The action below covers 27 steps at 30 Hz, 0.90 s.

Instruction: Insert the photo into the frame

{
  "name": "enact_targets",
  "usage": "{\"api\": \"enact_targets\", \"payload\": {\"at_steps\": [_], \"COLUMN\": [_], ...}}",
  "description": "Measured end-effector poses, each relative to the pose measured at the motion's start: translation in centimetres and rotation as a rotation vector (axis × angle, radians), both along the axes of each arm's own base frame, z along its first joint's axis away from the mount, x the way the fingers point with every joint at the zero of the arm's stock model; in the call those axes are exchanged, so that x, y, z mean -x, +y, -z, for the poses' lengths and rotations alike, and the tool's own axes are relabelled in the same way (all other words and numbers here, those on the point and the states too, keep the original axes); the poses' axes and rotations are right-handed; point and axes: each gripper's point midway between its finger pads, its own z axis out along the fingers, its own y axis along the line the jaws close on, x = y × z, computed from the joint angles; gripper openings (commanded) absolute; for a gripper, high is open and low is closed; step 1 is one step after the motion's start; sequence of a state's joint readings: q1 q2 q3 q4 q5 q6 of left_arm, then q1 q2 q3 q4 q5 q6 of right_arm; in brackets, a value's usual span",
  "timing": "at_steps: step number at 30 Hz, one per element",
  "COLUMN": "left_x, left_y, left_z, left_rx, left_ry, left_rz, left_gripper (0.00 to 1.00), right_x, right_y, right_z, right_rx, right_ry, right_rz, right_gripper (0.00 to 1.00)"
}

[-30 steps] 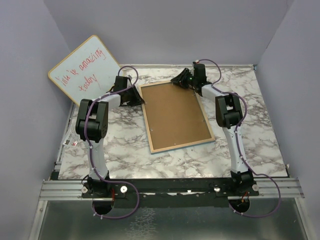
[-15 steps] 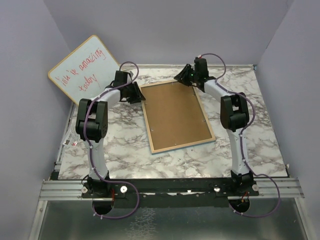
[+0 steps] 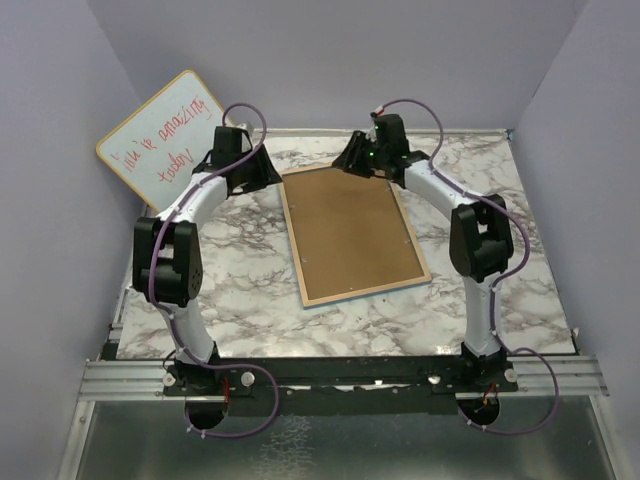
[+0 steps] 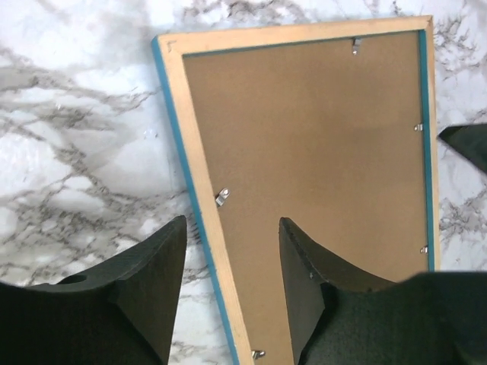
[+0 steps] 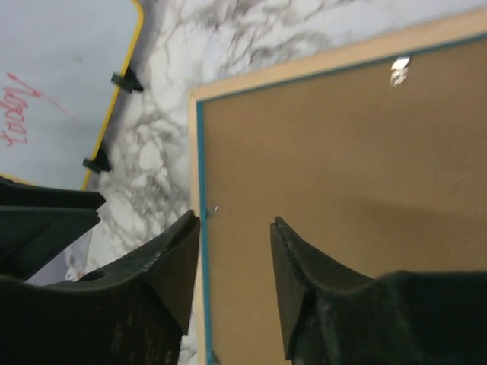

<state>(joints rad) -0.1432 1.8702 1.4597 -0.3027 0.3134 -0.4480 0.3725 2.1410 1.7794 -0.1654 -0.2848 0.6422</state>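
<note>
Now left gripper (image 3: 263, 170) has backed off left edge of the frame (image 3: 352, 233); right gripper (image 3: 346, 158) lifted above its far edge. Both jaws partly open, empty.

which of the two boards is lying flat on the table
The frame, face down with its brown backing showing. The whiteboard with red handwriting leans propped up at the far left.

— Where do we sit against the frame (image 5: 319, 65)?
— Our right gripper (image 5: 234, 258) is over one pale wood side rail, jaws apart. One finger is outside the frame over the marble table (image 5: 228, 46), the other over the brown backing board (image 5: 342, 152).
— And beyond the frame's corner?
— We see the whiteboard (image 5: 61, 76) with red writing, apart from the frame. A metal clip (image 5: 398, 70) sits just inside the far rail.
</note>
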Motion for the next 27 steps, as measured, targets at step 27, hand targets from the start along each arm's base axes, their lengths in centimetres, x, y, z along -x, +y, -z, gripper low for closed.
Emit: {"api": "enact_targets", "payload": {"at_steps": [27], "left_x": [8.8], "left_y": [-1.8], "left_z": [10.5], "left_rx": [0.193], "left_ry": [0.331], "left_rz": [0.015], "left_gripper": [0.3], "right_x": [5.4], "right_y": [14.1], "right_z": [9.0], "right_rx": [-0.271], "right_ry": [0.433], "right_rz": [-0.098], "right_gripper": [0.38]}}
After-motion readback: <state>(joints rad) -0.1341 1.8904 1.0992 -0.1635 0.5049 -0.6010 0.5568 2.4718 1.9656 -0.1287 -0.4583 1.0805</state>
